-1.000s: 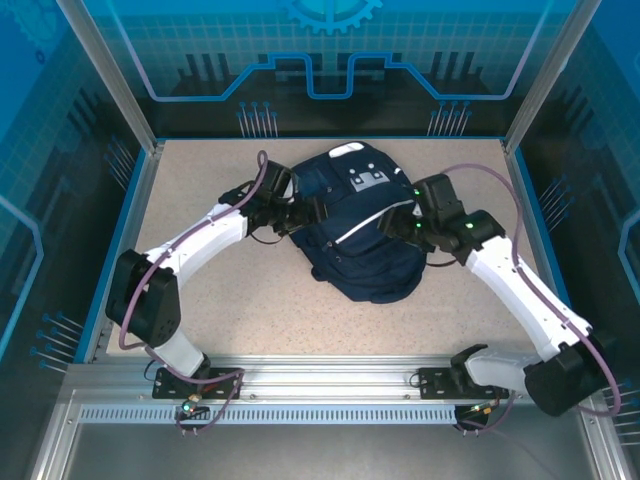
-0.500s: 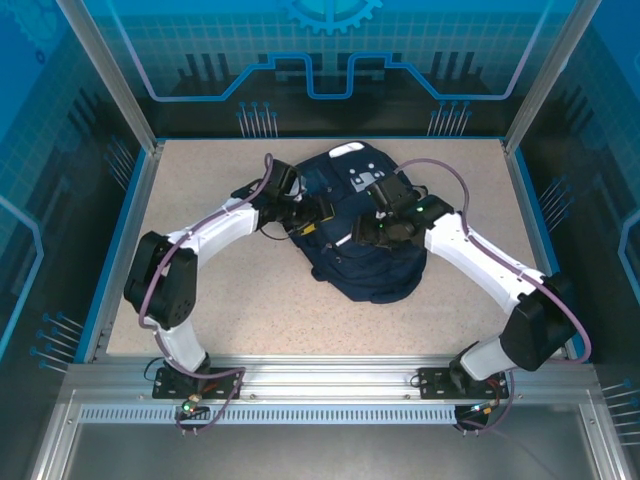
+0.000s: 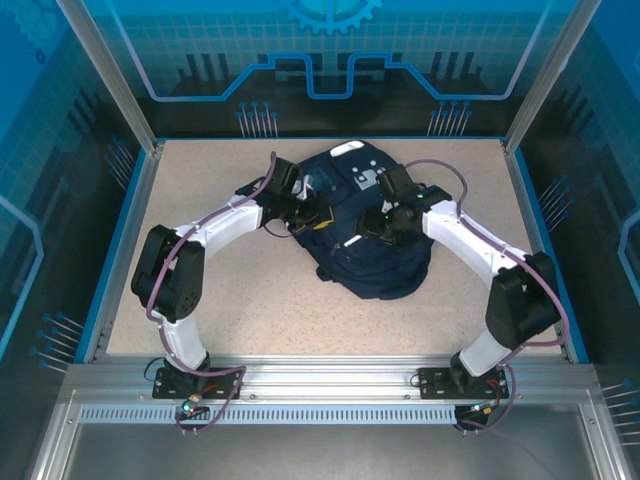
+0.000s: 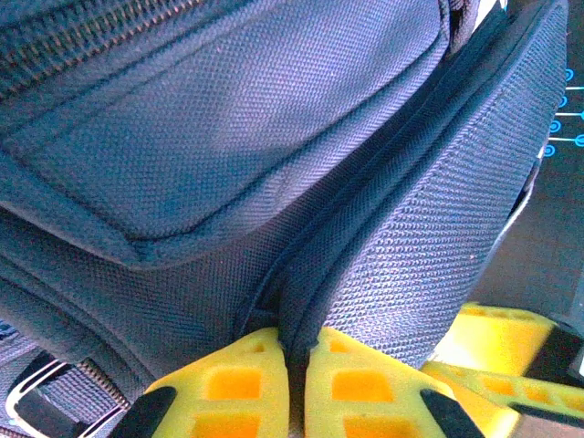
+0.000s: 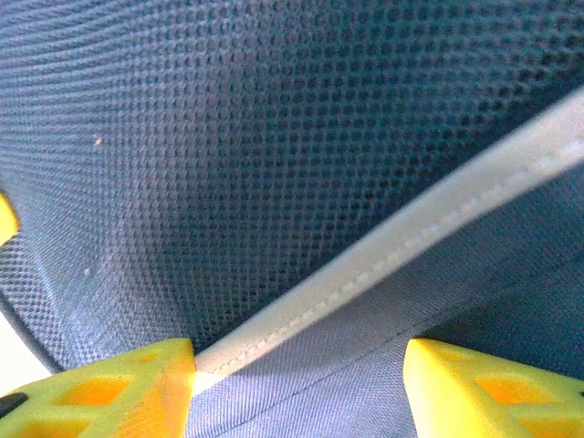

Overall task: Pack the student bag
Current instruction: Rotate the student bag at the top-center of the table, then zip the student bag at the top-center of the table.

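The student bag [image 3: 378, 268], dark navy, lies in the middle of the table with its white-grey patch [image 3: 366, 181] toward the far side. My left gripper [image 3: 318, 217] is at the bag's left flank. In the left wrist view its yellow fingers [image 4: 239, 374] are shut on a ridge of the bag's [image 4: 228, 119] woven fabric, pinched at the gripper [image 4: 294, 345]. My right gripper [image 3: 373, 227] is over the bag's upper middle. It [image 5: 299, 370] stands open against the bag's mesh [image 5: 274, 137], and a white stripe [image 5: 411, 228] runs across between its jaws.
The speckled beige tabletop [image 3: 220, 290] has free room to the left of and in front of the bag. A blue rim [image 3: 128, 225] borders the table. An aluminium rail [image 3: 320, 385] with both arm bases runs along the near edge.
My left gripper has shut on the bag's fabric after shifting slightly right. The right arm has swung left, from the bag's right edge to over its upper middle.
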`<state>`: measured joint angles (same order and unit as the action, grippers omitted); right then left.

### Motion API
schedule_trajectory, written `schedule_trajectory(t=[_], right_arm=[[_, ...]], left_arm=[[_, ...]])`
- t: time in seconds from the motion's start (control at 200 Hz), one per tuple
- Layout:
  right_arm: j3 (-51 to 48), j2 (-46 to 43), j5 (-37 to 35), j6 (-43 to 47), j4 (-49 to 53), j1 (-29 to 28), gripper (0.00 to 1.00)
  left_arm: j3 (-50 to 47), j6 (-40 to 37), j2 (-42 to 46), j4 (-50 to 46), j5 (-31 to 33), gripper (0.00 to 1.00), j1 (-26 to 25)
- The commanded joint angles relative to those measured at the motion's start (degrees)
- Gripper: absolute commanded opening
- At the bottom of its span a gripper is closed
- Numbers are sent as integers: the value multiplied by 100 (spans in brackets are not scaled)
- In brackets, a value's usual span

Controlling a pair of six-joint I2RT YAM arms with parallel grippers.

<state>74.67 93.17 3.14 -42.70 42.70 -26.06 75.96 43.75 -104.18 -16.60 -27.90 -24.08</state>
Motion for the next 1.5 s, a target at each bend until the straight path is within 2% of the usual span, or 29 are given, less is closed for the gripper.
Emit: schedule_trajectory(t=[0.0, 0.25, 0.445, 0.575, 0.695, 0.81, 0.925, 1.166, 1.496], right_arm=[[384, 355, 277, 420, -375, 53, 62], [1608, 1178, 391, 1812, 167, 269, 60], [1339, 499, -269, 1743, 486, 146, 61], [822, -182, -917, 1348, 701, -342, 61], [275, -672, -1476, 570, 797, -976, 59], [-221, -984, -1549, -177, 480, -1523, 51], [-436, -910, -1787, -908, 46, -2009, 43], [-73, -143, -2113, -1528, -83, -2203, 41], [190, 284, -2882, -1943, -24, -2253, 33]], left_arm=[[-293, 74, 302, 204, -86, 2, 100], [-807, 377, 449, 663, -289, 0, 120], [-877, 492, 473, 771, -352, 0, 97], [-771, 511, 434, 740, -477, 0, 32], [-657, 512, 425, 680, -510, 0, -48], [-574, 521, 447, 666, -506, 0, -101], [-469, 521, 429, 618, -533, 0, -145], [-390, 523, 464, 583, -550, 0, -246], [-415, 556, 487, 608, -542, 0, -259]])
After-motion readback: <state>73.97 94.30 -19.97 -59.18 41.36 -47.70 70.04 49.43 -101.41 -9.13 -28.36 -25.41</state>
